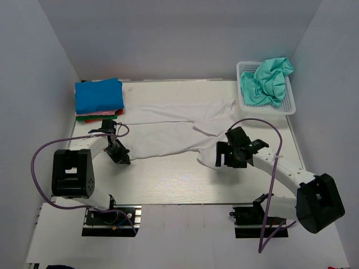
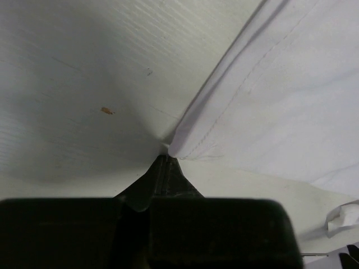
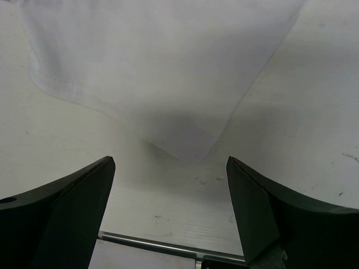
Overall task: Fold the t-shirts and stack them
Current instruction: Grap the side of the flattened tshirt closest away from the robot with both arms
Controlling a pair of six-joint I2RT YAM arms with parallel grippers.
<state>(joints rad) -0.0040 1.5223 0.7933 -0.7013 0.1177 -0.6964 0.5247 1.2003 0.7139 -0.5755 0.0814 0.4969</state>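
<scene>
My left gripper (image 2: 166,162) is pinched shut on a corner of the white t-shirt (image 1: 168,134), which sprawls across the middle of the top view. My right gripper (image 3: 171,207) stands wide open, with a shirt corner just above the gap. The teal-green t-shirt (image 1: 268,81) lies crumpled in the basket (image 1: 269,111), upper right.

2 white arms (image 1: 92,144) with boxy black joints (image 1: 72,172), looping purple cables (image 1: 33,162), tapered black jaws

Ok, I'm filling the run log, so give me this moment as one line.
white t-shirt: spread, rumpled | left pincer: shut on its corner | right pincer: open, cloth corner ahead | teal t-shirt: in basket
</scene>
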